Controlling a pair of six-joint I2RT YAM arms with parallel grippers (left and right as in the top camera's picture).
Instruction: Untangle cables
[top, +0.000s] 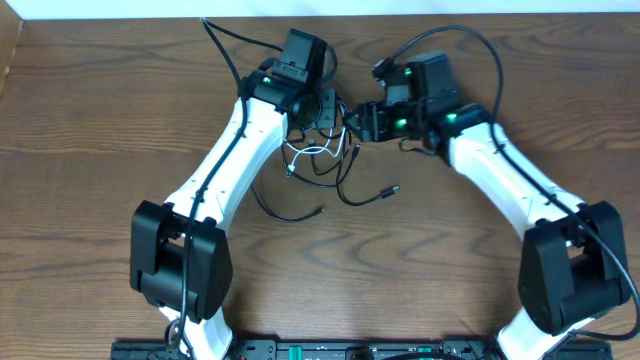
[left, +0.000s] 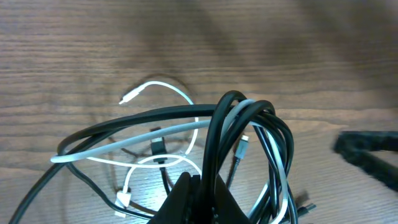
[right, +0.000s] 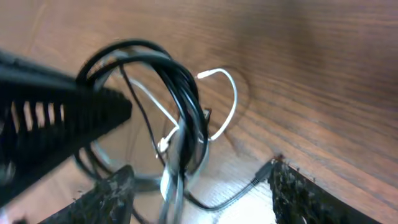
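The cables (top: 320, 160) form a tangle of thin black cords and a white one between my two grippers at the table's far middle. My left gripper (top: 318, 108) is shut on a black strand (left: 214, 143) and holds the looped bundle (left: 255, 124) lifted in the left wrist view (left: 202, 186). The white cord (left: 163, 84) lies partly on the wood. My right gripper (top: 352, 122) is open, its fingers (right: 199, 193) on either side of the hanging bundle (right: 183, 87), not closed on it. Loose black plug ends (top: 392, 190) trail toward the front.
The table is brown wood (top: 450, 260). Thicker black arm wires (top: 225, 40) run along the arms. The left gripper appears as a black blurred shape (right: 56, 118) close beside the bundle in the right wrist view.
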